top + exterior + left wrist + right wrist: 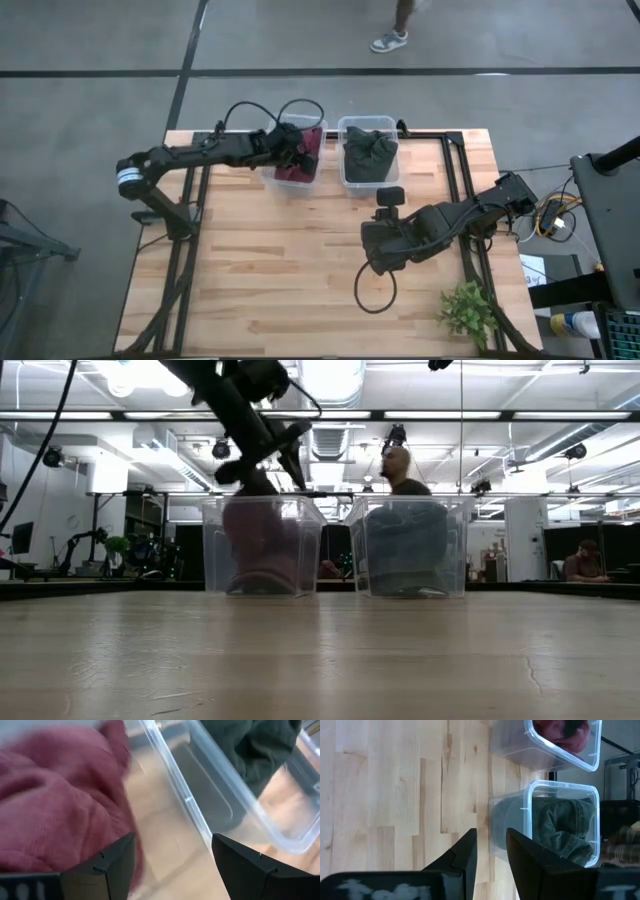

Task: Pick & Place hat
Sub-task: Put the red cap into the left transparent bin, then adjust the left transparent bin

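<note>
Over the far edge of the wooden table (270,260), the left gripper (297,148) hangs with its fingers spread, holding nothing, above a maroon hat (298,160) crumpled in the left clear bin (318,127). Which way the hat's long axis points is hard to judge from its bunched folds. Beside it, barely apart, the right clear bin (343,125) holds a dark green hat (369,157). Both bins sit against the table's far rim, with open planks stretching toward the near edge. At mid-table the right gripper (390,195) waits, fingers parted, aimed at the 2 bins. A potted plant (467,309) marks the near right corner; a person's shoe (389,41) shows on the grey floor (90,60) beyond.
</note>
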Controlling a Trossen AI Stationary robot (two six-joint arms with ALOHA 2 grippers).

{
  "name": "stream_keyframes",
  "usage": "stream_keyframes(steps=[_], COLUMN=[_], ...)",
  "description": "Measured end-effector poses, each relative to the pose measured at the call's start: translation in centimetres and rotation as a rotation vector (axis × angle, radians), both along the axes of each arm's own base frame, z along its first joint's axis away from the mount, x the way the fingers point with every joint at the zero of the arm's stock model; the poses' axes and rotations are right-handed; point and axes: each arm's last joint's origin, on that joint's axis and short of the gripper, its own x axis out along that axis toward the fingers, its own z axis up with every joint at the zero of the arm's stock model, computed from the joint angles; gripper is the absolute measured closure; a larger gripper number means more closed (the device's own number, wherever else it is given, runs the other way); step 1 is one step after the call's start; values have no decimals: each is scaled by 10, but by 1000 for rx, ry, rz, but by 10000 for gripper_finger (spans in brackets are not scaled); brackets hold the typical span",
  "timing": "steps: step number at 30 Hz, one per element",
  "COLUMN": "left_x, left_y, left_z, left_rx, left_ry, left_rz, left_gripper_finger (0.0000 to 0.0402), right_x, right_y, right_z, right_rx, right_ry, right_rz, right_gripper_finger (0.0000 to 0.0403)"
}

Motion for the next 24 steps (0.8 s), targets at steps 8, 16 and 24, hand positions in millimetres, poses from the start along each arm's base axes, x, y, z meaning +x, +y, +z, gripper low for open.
stream_keyframes(steps=[8,16,24], left_x=[2,1,-19], left_y=[-1,-1,-9], left_z=[-33,14,79], left_rx=[-106,-24,117], left_ry=[-203,-336,-401], left_rz=[-17,-51,-115], left_gripper_finger=[147,147,147], right_x=[0,0,0], right_y=[0,0,0], right_z=[0,0,0], right_rx=[-4,-7,-9], right_ry=[4,9,11], right_rz=[8,15,18], right_gripper_finger=[303,303,303])
